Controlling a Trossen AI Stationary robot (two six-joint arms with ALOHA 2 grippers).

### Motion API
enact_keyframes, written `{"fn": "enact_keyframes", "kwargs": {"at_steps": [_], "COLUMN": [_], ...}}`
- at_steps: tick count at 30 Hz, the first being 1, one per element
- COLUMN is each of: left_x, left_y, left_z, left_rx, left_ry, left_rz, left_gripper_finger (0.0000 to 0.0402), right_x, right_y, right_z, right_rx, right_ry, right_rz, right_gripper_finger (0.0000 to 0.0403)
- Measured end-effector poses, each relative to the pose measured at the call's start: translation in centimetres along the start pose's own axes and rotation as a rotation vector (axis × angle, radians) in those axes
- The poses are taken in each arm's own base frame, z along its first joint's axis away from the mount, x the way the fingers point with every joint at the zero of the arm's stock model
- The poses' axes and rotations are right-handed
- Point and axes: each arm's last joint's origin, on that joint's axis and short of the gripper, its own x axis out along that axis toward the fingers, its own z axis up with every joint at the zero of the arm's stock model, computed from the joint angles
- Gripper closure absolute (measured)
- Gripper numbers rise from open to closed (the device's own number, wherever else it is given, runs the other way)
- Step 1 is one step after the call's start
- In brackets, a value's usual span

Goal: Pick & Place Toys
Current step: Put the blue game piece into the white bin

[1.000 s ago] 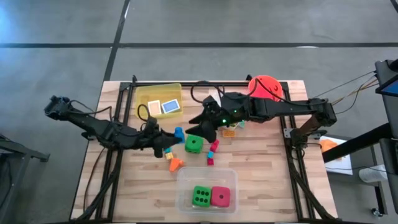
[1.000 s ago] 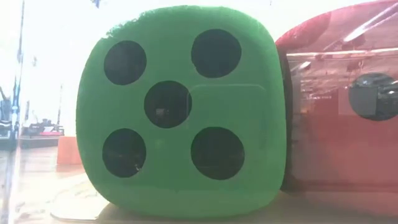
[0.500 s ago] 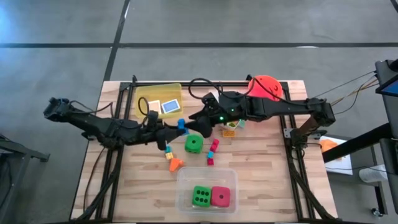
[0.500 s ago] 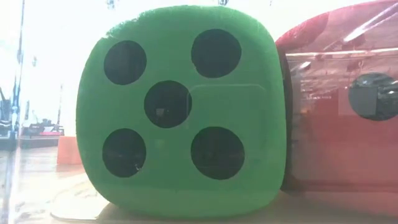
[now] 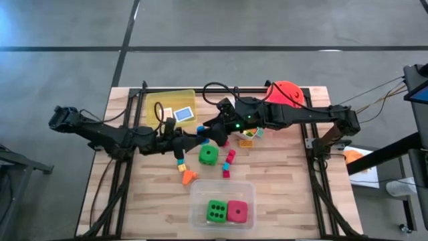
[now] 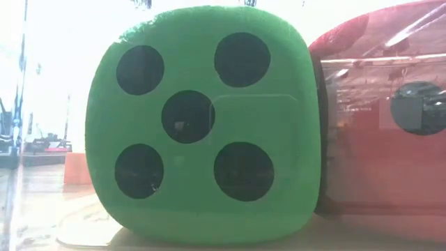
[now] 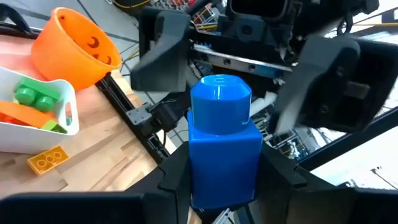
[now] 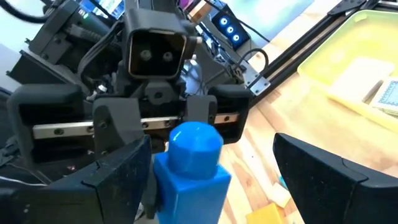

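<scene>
A blue block with a round stud is lifted over the table's middle, and my left gripper is shut on it. My right gripper faces it from the right, open. Its two fingers stand on either side of the block's stud end; whether one of them touches the block I cannot tell. A green die and small loose blocks lie on the table. A green die and a pink die sit in the clear tub. My left gripper pinches the blue block's square body between its two fingers, one on each side. The fingers come level from the table's left. The block is clear of the table, and its stud end points toward the table's far edge.
A yellow tub with flat tiles stands at the far left. An orange bucket lies at the far right, with a white tub holding green and orange blocks beside it. An orange block and a yellow one lie loose.
My left gripper has carried the blue block toward the table's right and far edge, up to my right gripper. The block has stayed clear of the table.
</scene>
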Motion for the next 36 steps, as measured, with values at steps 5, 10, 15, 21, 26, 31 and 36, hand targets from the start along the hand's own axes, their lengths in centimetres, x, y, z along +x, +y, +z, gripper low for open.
{"fn": "enact_keyframes", "kwargs": {"at_steps": [5,10,15,21,26,31,36], "left_x": [0.17,0.42,0.52,0.61,0.66,0.66,0.64], "left_y": [0.15,0.37,0.53,0.68,0.74,0.72,0.61], "left_z": [0.28,0.25,0.47,0.64,0.75,0.73,0.76], "left_rx": [-0.006,-0.014,-0.018,-0.014,-0.016,-0.016,-0.058], "left_ry": [0.008,0.022,0.015,0.009,0.004,0.016,0.025], "left_rz": [-0.011,-0.012,-0.007,-0.001,0.001,-0.009,-0.026], "left_gripper_finger": [0.0281,0.0281,0.0281,0.0281,0.0281,0.0278,0.0206], "right_x": [0.01,0.01,0.01,-0.01,-0.01,-0.02,-0.02], "right_y": [-0.04,-0.11,-0.16,-0.08,-0.10,-0.10,-0.04], "right_z": [0.02,0.10,0.23,0.25,0.25,0.23,0.15], "right_rx": [-0.011,-0.028,-0.038,-0.041,-0.041,-0.042,-0.053], "right_ry": [0.000,-0.013,-0.014,-0.002,0.000,0.004,0.018], "right_rz": [-0.002,-0.014,-0.008,0.012,0.012,0.014,0.027], "right_gripper_finger": [0.0075,0.0123,0.0224,0.0303,0.0303,0.0303,0.0302]}}
